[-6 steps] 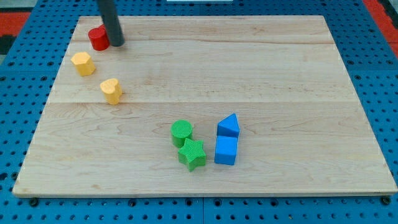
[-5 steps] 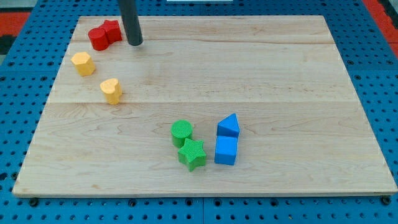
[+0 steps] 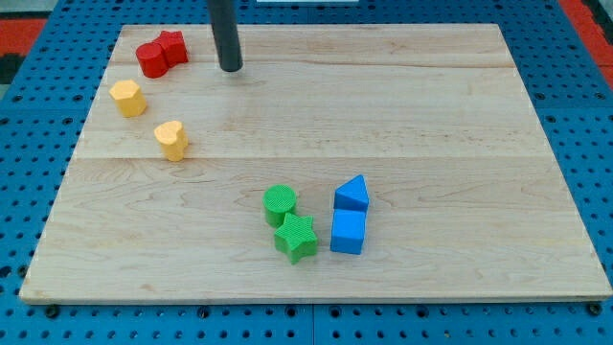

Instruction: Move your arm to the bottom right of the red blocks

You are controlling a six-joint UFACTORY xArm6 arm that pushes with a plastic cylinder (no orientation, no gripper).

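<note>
Red blocks (image 3: 159,53) (two, touching, small, likely light and quick to slide) sit at the board's (image 3: 431,115) top left, my tip (image 3: 231,69) apart to their right, slightly lower, touching nothing.

A lab test bench is suggested. A pale wooden board (image 3: 402,115) is laid on a blue perforated mounting plate (image 3: 575,144), whose grid of holes is seen on all sides. A strip of red surface (image 3: 586,13) is seen at 1 o'clock and again at 10 o'clock.
</note>
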